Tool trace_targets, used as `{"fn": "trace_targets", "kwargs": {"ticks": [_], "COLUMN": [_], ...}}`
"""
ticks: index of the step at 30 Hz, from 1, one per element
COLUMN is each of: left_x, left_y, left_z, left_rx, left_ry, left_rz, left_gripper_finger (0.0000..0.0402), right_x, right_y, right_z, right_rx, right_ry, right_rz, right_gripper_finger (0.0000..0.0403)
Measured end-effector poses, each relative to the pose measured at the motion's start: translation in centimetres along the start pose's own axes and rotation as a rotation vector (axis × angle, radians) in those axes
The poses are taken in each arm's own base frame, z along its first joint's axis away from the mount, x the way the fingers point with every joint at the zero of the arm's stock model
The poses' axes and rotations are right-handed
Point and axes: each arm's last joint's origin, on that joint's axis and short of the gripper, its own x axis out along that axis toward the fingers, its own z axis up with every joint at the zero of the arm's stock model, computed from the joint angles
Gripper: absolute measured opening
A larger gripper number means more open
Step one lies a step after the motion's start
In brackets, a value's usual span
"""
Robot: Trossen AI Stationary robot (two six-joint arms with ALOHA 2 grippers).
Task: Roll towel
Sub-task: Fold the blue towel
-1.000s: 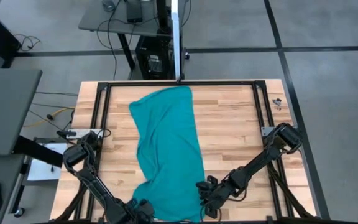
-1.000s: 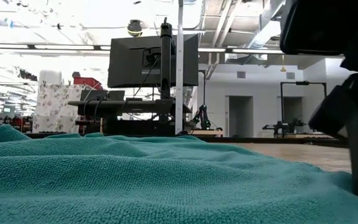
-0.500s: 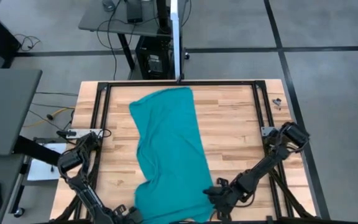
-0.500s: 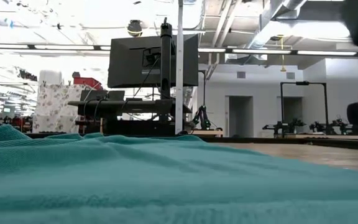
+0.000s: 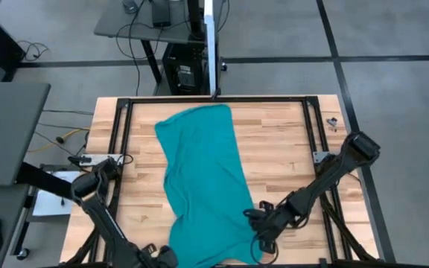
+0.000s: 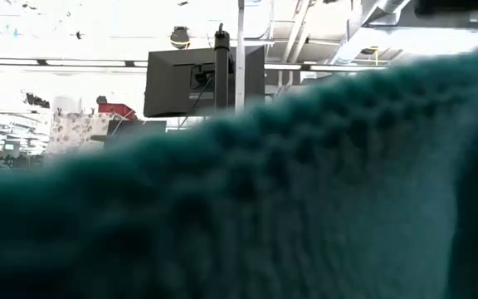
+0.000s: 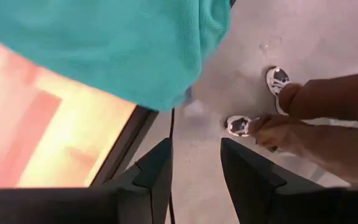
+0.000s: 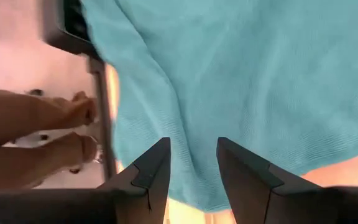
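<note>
The teal towel (image 5: pixel 199 171) lies lengthwise down the middle of the wooden table (image 5: pixel 289 149), from the far edge to the near edge. Its near end fills the low view (image 6: pixel 305 183) close to the camera. My left gripper (image 5: pixel 162 257) is at the towel's near left corner, open and empty (image 7: pixel 194 165), with the towel's edge (image 7: pixel 104 43) ahead of it over the table edge. My right gripper (image 5: pixel 261 225) is at the towel's near right edge, part open (image 8: pixel 193 165), its fingers pointing at the cloth (image 8: pixel 247 74). My right gripper stands part open over the towel's near right part (image 8: pixel 185 124); its fingertips are in the picture, but I cannot tell whether they touch the cloth. My left gripper touches nothing that shows.
A black frame rail (image 5: pixel 214 99) runs around the table top. A small dark object (image 5: pixel 332 123) lies at the far right. A person's legs and shoes (image 7: pixel 316 118) stand on the floor beyond the near edge and also show in the right wrist view (image 8: pixel 30 124).
Both grippers have shifted at the towel's near end, the right one a little toward the table's right edge. The towel's near end has come up close in front of the low camera and now covers most of that view; its far part has stayed in place.
</note>
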Motion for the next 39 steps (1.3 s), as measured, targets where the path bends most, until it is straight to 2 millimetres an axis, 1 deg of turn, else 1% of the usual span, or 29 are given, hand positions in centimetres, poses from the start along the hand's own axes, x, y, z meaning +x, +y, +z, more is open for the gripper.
{"fn": "trace_targets", "kwargs": {"ticks": [2, 4, 6, 8, 10, 12, 15, 18, 20, 23, 26, 29, 31, 33, 36, 39], "left_x": [-2.0, -3.6, -4.8, -6.2, -7.3, -7.4, -6.4, -4.9, -4.1, -3.5, -2.4, -1.4, -0.7, -0.5, 0.1, 0.8], "left_y": [0.8, 2.5, 4.5, 6.8, 9.3, 12.4, 17.5, 22.8, 26.2, 30.5, 34.1, 36.7, 38.2, 39.4, 40.7, 42.3], "left_z": [1.2, 2.8, 4.4, 6.3, 8.2, 10.2, 12.8, 14.8, 15.9, 17.1, 17.8, 18.5, 18.6, 19.2, 20.2, 21.0], "left_rx": [-0.034, -0.083, -0.126, -0.156, -0.163, -0.165, -0.167, -0.167, -0.192, -0.206, -0.175, -0.142, -0.143, -0.146, -0.127, -0.129], "left_ry": [-0.089, -0.169, -0.214, -0.247, -0.283, -0.286, -0.293, -0.331, -0.370, -0.415, -0.368, -0.343, -0.288, -0.280, -0.273, -0.266], "left_rz": [0.049, 0.158, 0.274, 0.366, 0.420, 0.435, 0.337, 0.217, 0.191, 0.221, 0.265, 0.265, 0.292, 0.291, 0.237, 0.233], "left_gripper_finger": [0.0120, 0.0120, 0.0120, 0.0120, 0.0120, 0.0120, 0.0120, 0.0120, 0.0120, 0.0120, 0.0120, 0.0120, 0.0120, 0.0120, 0.0120, 0.0120], "right_x": [-1.2, -2.0, -2.5, -2.9, -3.2, -3.3, -3.2, -3.2, -3.3, -3.6, -3.8, -3.3, -2.6, -1.6, -0.3, -0.2], "right_y": [-0.7, -1.9, -3.5, -5.4, -7.7, -10.4, -14.6, -18.3, -20.4, -22.6, -23.7, -24.0, -24.4, -24.9, -26.0, -27.1], "right_z": [1.4, 2.9, 4.4, 6.1, 7.8, 9.3, 11.0, 12.0, 12.4, 12.8, 13.1, 13.7, 13.7, 13.8, 13.2, 13.2], "right_rx": [0.027, 0.075, 0.129, 0.191, 0.251, 0.300, 0.368, 0.461, 0.514, 0.561, 0.580, 0.573, 0.579, 0.598, 0.632, 0.666], "right_ry": [-0.041, -0.082, -0.117, -0.154, -0.185, -0.208, -0.210, -0.209, -0.211, -0.223, -0.248, -0.284, -0.267, -0.257, -0.202, -0.199], "right_rz": [0.007, -0.012, -0.039, -0.070, -0.102, -0.145, -0.207, -0.255, -0.276, -0.309, -0.309, -0.273, -0.247, -0.220, -0.236, -0.244], "right_gripper_finger": [0.0127, 0.0127, 0.0127, 0.0127, 0.0127, 0.0127, 0.0127, 0.0127, 0.0127, 0.0127, 0.0127, 0.0127, 0.0127, 0.0127, 0.0127, 0.0127]}}
